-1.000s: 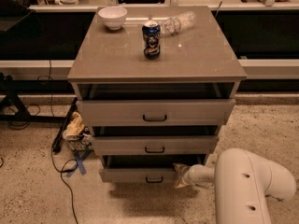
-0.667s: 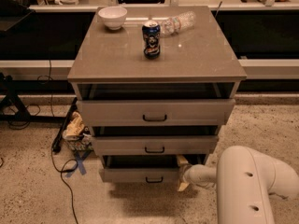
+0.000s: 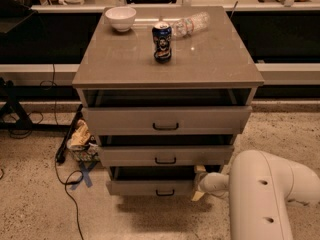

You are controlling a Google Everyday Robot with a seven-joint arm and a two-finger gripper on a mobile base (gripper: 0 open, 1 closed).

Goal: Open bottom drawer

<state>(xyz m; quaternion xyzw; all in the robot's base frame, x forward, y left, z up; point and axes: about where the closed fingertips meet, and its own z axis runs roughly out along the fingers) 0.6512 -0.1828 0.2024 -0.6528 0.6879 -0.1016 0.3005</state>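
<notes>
bottom drawer (image 3: pixel 150 186): sticking partly out
gripper (image 3: pixel 198 183): at its front's right end, jaws spread apart
cabinet top (image 3: pixel 125 59): can (image 3: pixel 162 42), bowl (image 3: pixel 120 18), bottle (image 3: pixel 190 24)

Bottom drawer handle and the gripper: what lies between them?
Only bare drawer front, in camera view. The gripper sits at the right end of the bottom drawer, right of its handle.

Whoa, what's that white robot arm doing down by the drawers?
It's working on the bottom drawer of the cabinet. The robot's arm reaches down low, and its end effector is at the right end of that drawer's front. The drawer is out a little way, with a dark gap above it. On the cabinet top are a bowl, a can and a plastic bottle.
</notes>
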